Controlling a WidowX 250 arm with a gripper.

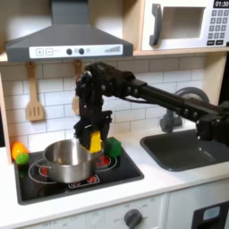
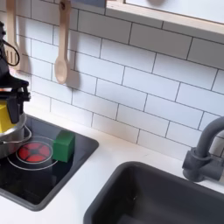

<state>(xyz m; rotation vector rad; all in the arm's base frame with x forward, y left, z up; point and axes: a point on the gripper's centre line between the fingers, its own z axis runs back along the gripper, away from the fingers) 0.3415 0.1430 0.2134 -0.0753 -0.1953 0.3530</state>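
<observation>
**Gripper holds a yellow piece at the rim of the pot**

The gripper [image 1: 93, 134] points straight down over the stove top, its fingers closed around a yellow object [image 1: 95, 141], seen in both exterior views; in the second exterior view the same yellow object [image 2: 5, 115] sits between the dark fingers at the picture's left edge. The yellow piece is a rectangular block.

Directly below and slightly to the first exterior view's left of the gripper stands a silver pot [image 1: 67, 159], and the yellow object hangs at its right rim. Just beside the gripper, to the first exterior view's right, lies a green block [image 1: 113, 146] on the black stove top [image 1: 107, 177]. Well apart, past the pot, a yellow-and-green item [image 1: 19, 153] rests by the stove's edge. Behind the arm a wooden spatula [image 1: 34, 94] hangs on the tiled wall. Farther out to the first exterior view's right are the sink [image 1: 183, 152] and faucet [image 1: 190, 97].
</observation>
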